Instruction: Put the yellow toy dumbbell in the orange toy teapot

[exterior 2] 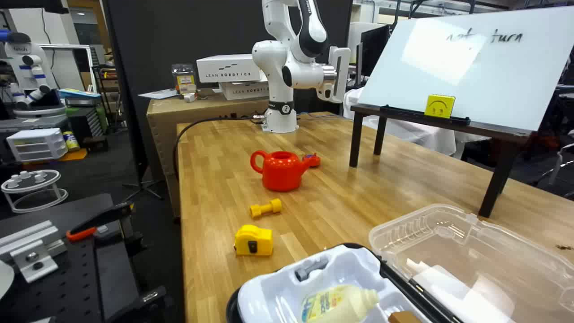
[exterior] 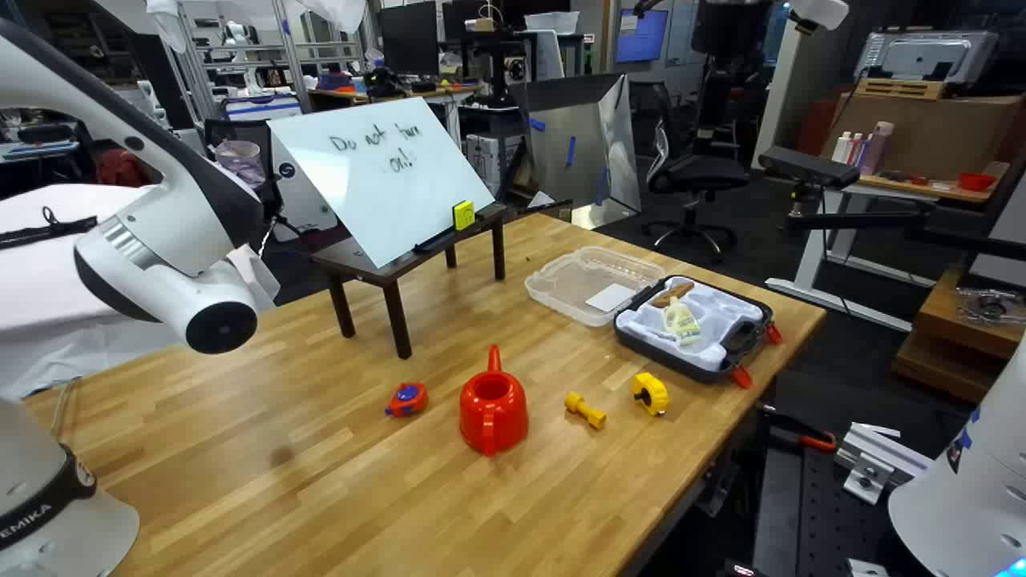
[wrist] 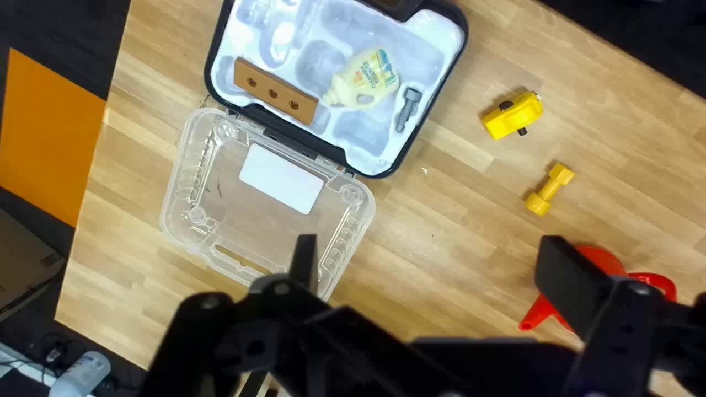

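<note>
Bare table (exterior 2: 323, 202) rings dumbbell (exterior 2: 266, 208); teapot (exterior 2: 281, 172) stands near.

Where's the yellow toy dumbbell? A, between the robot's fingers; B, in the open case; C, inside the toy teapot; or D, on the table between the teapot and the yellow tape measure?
D, since in both exterior views the yellow toy dumbbell lies on the table, between the toy teapot and the yellow tape measure.
</note>
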Robot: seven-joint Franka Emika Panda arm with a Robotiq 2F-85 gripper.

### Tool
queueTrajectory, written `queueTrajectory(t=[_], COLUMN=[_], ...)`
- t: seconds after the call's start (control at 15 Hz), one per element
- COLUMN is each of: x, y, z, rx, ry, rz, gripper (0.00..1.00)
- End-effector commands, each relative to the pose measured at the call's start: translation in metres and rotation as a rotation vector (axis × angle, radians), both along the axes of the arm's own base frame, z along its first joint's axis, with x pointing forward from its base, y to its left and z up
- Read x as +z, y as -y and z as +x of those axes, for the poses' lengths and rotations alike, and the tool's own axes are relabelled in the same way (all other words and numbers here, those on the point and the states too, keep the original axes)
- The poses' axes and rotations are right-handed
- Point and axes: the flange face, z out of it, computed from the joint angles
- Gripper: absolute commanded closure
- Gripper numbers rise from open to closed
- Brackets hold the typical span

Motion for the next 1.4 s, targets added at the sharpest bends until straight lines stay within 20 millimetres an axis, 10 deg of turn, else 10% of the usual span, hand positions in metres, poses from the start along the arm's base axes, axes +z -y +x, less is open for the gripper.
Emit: queueTrajectory(t=[0.0, 0.6, 1.33], x=[0.001, -0.050, -0.050], y=[0.000, -0.060, -0.061], z=[0.000, 0.053, 0.048], rx=[0.000, -0.003, -0.025], ry=[0.000, -0.041, -0.048], rz=[0.000, -0.024, 0.009], gripper=[0.00, 0.00, 0.00])
